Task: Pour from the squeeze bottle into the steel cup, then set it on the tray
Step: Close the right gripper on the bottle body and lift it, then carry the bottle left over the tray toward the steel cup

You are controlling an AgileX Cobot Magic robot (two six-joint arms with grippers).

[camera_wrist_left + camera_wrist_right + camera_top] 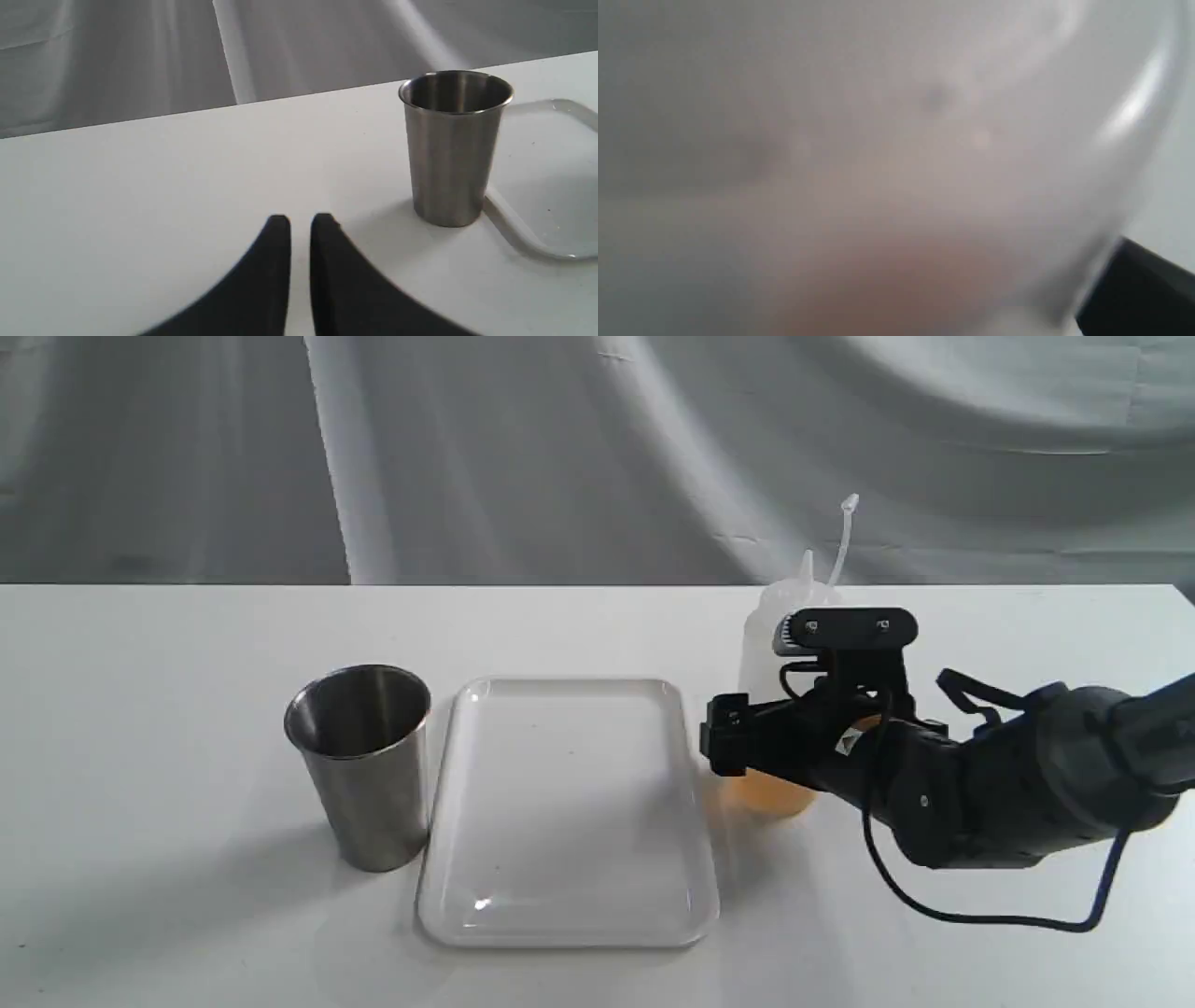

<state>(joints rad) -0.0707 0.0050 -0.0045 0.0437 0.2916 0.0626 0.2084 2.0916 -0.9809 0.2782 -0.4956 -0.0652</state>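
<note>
The squeeze bottle [767,644] stands upright on the table just right of the tray [569,924], with amber liquid low in its base and its cap strap sticking up. My right gripper [726,739] reaches in from the right and is open around the bottle's lower body. In the right wrist view the bottle's blurred wall [896,140] fills the picture, with one black finger [1139,289] against its edge. The steel cup [359,765] stands upright left of the tray. My left gripper [300,219] is shut with nothing in it, well above the table short of the cup [451,149].
A grey cloth backdrop hangs behind the white table. The tray's rim [523,242] runs close beside the cup's base. A black cable [980,919] loops under the right arm.
</note>
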